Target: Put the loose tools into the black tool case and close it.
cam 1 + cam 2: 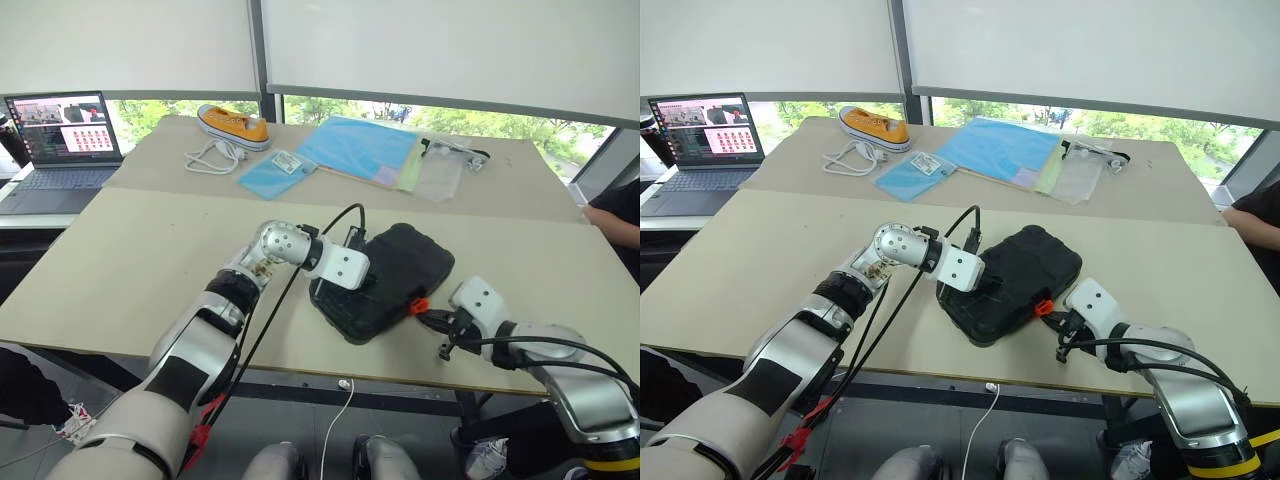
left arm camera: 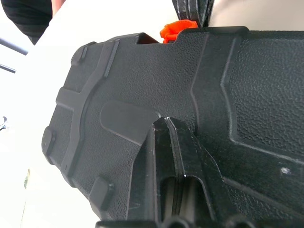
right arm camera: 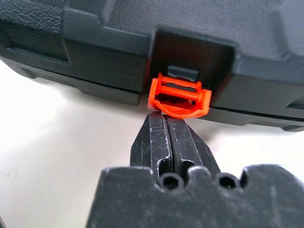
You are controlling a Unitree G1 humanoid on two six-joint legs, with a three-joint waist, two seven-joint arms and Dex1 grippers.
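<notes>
The black tool case (image 1: pixel 385 280) lies closed on the tabletop (image 1: pixel 130 270), near its front edge, with the lid down on the base and its small orange latch (image 1: pixel 418 306) on the side that faces the right arm. No loose tools lie around the case, so they are most likely already inside, and what seems left is fastening the latch.

The left pincer (image 2: pixel 166 142) rests on top of the case, fingers together and tips touching the textured lid. It reads as a hold-down, pressing the lid shut and keeping the case from sliding away while the other arm works at the latch.

The right pincer (image 3: pixel 167 124) sits just in front of the case at latch height, fingers pressed together with nothing between them, tips right against the lower lip of the orange latch. Closed fingers make one stiff point, suited to pushing the latch up until it snaps.

Far behind the case lie a yellow sneaker (image 1: pixel 233 126) and blue folders (image 1: pixel 355 148).
</notes>
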